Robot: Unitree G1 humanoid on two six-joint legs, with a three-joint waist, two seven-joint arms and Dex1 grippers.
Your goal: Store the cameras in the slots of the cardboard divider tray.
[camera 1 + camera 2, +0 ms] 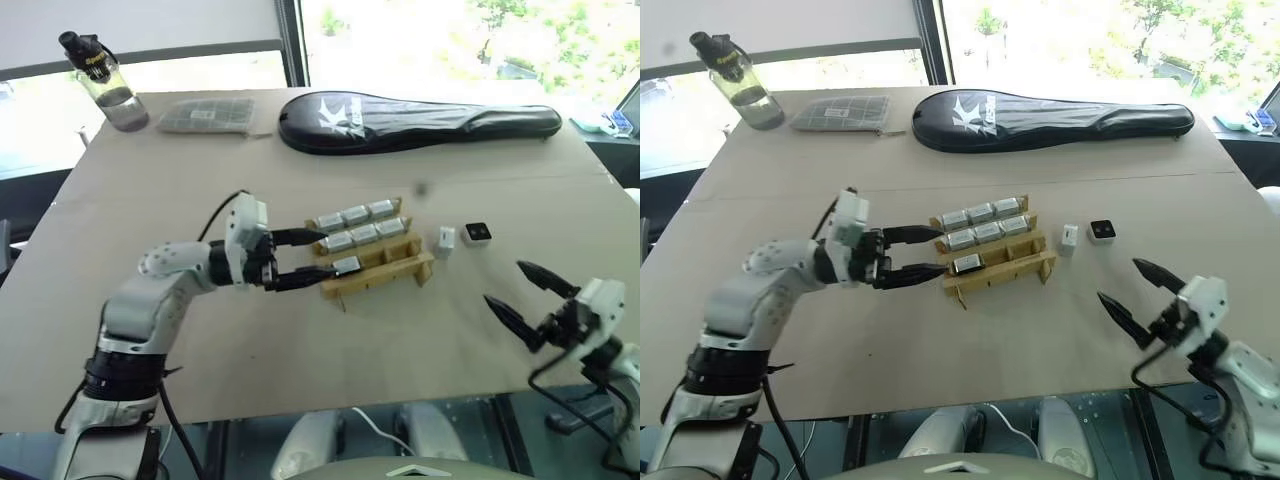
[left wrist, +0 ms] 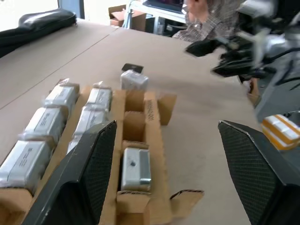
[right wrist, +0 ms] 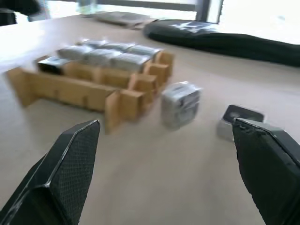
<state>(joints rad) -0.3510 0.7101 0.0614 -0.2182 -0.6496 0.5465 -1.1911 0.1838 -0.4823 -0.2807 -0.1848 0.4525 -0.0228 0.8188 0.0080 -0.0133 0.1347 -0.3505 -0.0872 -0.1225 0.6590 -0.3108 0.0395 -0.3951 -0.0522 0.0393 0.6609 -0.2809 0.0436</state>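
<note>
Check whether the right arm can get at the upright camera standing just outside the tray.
Probably yes. The right end effector is open, and bare table lies between it and the upright camera, which stands apart from the tray and the other loose camera.

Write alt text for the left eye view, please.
A cardboard divider tray on a table holds seven cameras; two more lie beside it. The open left gripper is at the tray's end and the open right gripper hovers nearby.
</note>
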